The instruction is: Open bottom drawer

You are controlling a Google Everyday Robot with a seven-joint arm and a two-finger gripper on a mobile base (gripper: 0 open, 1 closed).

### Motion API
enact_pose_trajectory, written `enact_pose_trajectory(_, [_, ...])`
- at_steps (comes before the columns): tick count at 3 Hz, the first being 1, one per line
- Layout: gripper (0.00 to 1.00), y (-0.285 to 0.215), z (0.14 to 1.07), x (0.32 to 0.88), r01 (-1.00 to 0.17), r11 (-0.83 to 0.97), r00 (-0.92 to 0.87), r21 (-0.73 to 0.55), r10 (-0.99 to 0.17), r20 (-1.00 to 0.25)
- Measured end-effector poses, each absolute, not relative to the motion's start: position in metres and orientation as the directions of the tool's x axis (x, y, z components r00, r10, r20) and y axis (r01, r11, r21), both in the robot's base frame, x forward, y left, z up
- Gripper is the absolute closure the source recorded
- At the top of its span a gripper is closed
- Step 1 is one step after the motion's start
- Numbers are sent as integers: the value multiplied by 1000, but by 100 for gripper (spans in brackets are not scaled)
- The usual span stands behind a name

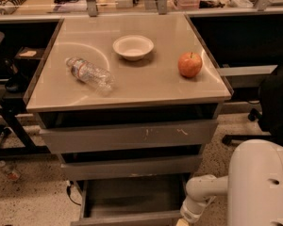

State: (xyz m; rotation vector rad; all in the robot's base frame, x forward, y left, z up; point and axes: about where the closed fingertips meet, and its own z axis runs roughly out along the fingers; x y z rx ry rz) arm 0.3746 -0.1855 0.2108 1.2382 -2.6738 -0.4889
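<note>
Bottom drawer, smallest and narrowest grey metal drawer w/ plain handleless front and shallow grey tray, sits lowest in the cabinet at the btm edge of view; it stands pulled out toward the camera, tray floor visible, front lip near the frame edge; gripper is at the drawer's front right corner, right at the btm edge and mostly cut off; released or clenched: can't tell; contact w/ the drawer front also can't be told; white rounded robot arm fills the lower right, its wrist link reaching left to the gripper; mid-sized grey drawer front just above, closed; widest grey drawer front w/ pale scratch marks above that, closed; tan glossy cabinet top carries three items, all apart; clear plastic water bottle lying on its side at left; white shallow bowl upright near back centre; red apple upright at right; speckled floor around the cabinet; dark office chair at far right.
</note>
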Motion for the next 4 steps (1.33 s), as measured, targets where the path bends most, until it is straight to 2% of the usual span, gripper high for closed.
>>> enact_pose_trajectory(1, [0,-200,228,337,-675,644,-677,360,-734,43])
enact_pose_trajectory(4, [0,-173,225,366,-721,583,-636,373,-771,-24])
